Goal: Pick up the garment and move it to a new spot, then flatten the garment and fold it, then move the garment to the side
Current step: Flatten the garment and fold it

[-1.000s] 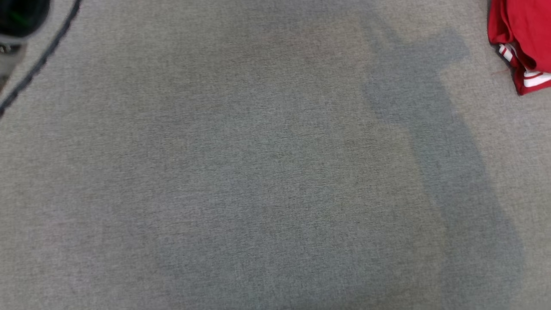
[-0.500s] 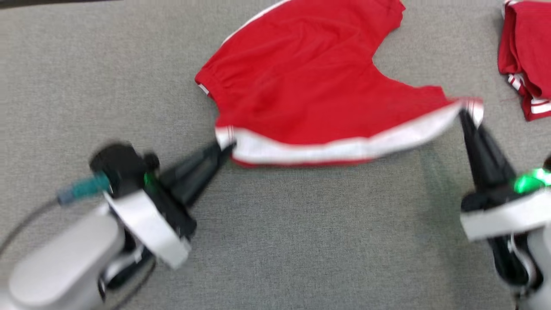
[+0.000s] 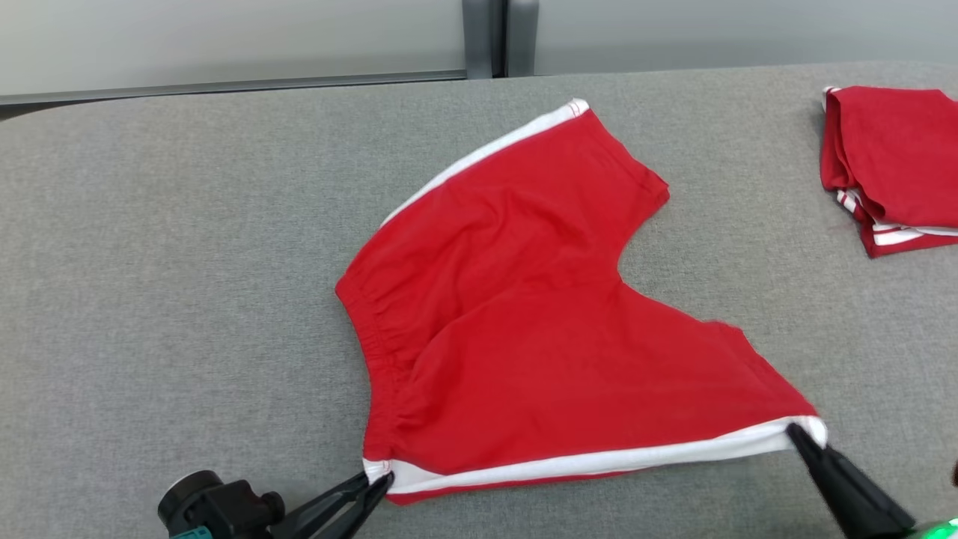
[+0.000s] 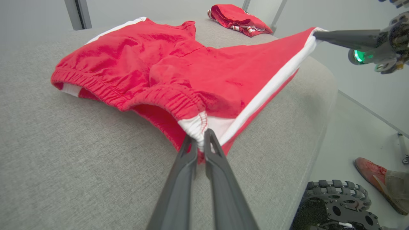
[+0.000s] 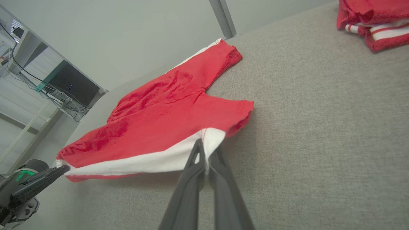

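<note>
Red fabric shorts with white side stripes (image 3: 524, 337) are lying spread on a grey cloth-covered bench (image 3: 187, 262), toward its far edge. The left end effector (image 3: 383, 480) is pinching the waistband corner at the white stripe. The right end effector (image 3: 795, 433) is pinching the leg-hem corner of the same stripe, holding that edge taut and raised. A folded red and white garment (image 3: 891, 165) is resting well apart, at the far right.

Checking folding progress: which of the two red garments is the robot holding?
The spread-out red shorts, pinched at both near corners by the left gripper and right gripper; the folded red garment at far right lies untouched.
</note>
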